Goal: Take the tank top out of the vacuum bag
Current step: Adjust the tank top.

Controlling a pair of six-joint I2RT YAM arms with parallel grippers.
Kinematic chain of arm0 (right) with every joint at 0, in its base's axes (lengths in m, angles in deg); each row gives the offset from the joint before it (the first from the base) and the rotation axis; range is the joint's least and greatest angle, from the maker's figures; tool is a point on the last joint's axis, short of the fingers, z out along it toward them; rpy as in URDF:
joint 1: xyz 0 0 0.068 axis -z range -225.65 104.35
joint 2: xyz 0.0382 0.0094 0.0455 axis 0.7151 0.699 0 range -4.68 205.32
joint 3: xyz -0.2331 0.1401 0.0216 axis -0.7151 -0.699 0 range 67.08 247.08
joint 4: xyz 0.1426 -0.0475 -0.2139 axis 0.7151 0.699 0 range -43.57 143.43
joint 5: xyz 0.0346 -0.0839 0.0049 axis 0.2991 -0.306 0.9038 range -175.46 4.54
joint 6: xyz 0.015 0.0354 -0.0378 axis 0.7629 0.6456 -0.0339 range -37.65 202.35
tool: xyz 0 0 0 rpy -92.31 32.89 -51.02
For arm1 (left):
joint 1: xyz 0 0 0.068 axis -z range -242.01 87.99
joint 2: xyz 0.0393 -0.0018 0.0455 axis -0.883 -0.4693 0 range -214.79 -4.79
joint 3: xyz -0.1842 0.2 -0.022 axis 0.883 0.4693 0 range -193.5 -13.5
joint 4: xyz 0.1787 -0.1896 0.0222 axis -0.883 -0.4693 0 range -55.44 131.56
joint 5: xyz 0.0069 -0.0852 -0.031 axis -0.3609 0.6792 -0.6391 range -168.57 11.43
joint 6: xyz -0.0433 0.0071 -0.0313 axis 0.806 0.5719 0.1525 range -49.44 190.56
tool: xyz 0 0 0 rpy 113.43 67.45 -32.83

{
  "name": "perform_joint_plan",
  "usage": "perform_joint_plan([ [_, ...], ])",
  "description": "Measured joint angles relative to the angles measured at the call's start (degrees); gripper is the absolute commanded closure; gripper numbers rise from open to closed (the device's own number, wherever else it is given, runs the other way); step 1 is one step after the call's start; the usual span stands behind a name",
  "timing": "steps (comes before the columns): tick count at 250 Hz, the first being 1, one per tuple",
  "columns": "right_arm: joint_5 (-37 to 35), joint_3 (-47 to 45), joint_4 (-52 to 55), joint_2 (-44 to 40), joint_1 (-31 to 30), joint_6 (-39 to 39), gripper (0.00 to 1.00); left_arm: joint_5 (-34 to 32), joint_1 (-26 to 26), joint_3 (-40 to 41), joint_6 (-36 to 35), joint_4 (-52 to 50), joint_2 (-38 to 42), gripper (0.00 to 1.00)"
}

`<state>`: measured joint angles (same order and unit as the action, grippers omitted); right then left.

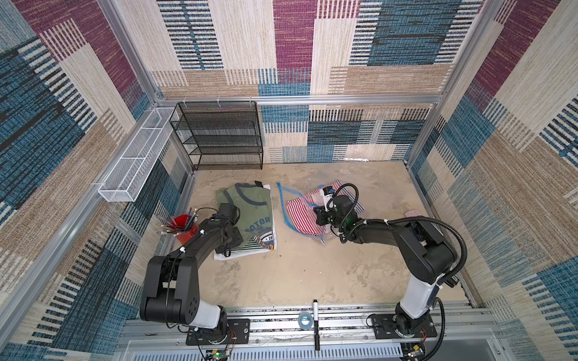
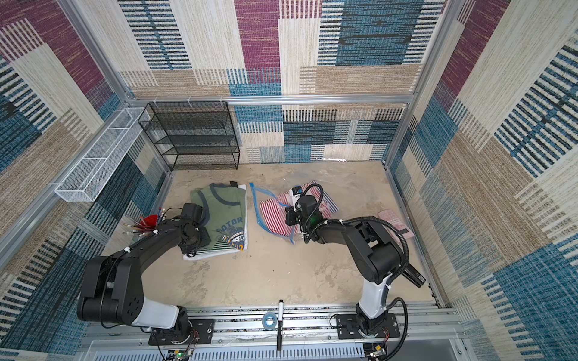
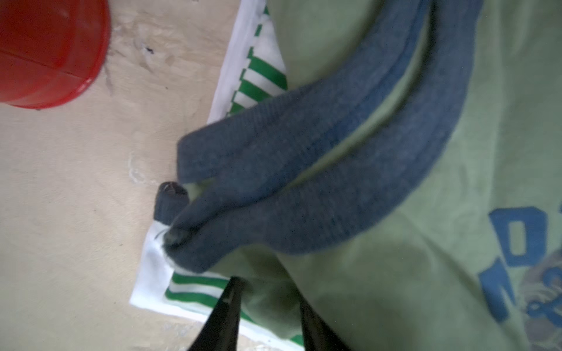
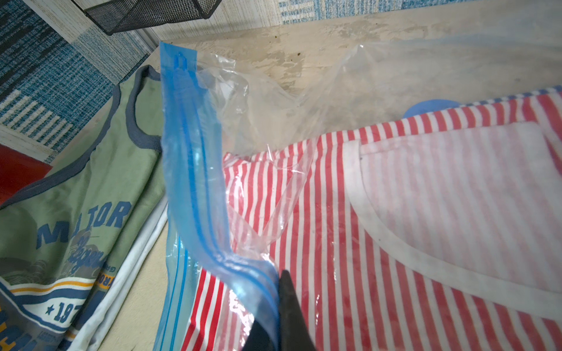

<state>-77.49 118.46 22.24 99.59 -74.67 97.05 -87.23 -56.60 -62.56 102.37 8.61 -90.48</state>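
Clear, crinkly bag (image 1: 289,215) lies mid-bench (image 1: 297,275), striped top (image 4: 395,243) inside, blue zip strip (image 4: 194,182) lifted up. Right hand (image 4: 275,291) is pinching that strip, arm stretched low over the bag. Left hand (image 3: 269,293) hangs with fingers parted above the green top (image 3: 380,273), on a folded pile beside the bag. Red cup (image 1: 184,226) of pencils sits just beyond

tank top (image 4: 334,273): red-white stripes | vacuum bag (image 4: 194,182): clear, blue strip
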Motion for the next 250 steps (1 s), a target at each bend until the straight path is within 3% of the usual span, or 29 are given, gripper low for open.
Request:
perform_joint_plan([
  [18, 0.0, 0.0, 0.0, 0.0, 0.0, 0.0, 1.00, 0.1, 0.0, -0.5, -0.2, 0.2, -1.2, 0.74],
  [44, 0.0, 0.0, 0.0, 0.0, 0.0, 0.0, 1.00, 0.5, 0.0, -0.6, -0.5, 0.7, -1.7, 1.00],
  [123, 0.5, 0.2, 0.0, 0.1, 0.0, 0.0, 1.00, 0.7, 0.0, -3.6, -3.1, -2.9, 3.0, 1.00],
  [250, 1.3, 0.5, 0.0, 0.4, 0.0, 0.0, 1.00, -13.7, 3.4, -11.8, -3.3, -16.5, 9.3, 1.00],
])
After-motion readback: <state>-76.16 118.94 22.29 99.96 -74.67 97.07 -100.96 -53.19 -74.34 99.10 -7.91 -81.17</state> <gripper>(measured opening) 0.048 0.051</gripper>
